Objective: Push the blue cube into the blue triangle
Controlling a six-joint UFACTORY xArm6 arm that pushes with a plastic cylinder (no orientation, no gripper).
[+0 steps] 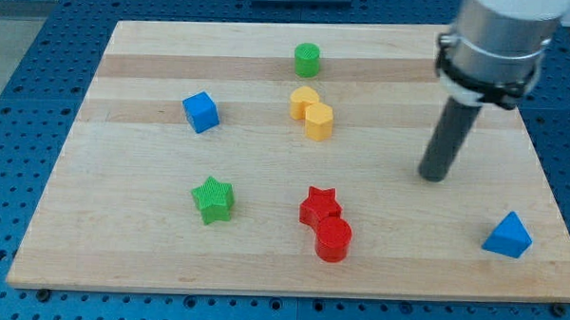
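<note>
The blue cube (200, 111) sits on the wooden board at the view's upper left. The blue triangle (508, 235) sits near the board's lower right corner. My tip (433, 176) rests on the board at the view's right, well to the right of the blue cube and up and to the left of the blue triangle, touching neither.
A green cylinder (307, 59) stands at the top middle. Two yellow blocks (311, 112) touch each other below it. A green star (212, 199) lies at lower left. A red star (319, 206) and a red cylinder (334, 239) touch at lower middle. The board's edge (290, 288) runs along the bottom.
</note>
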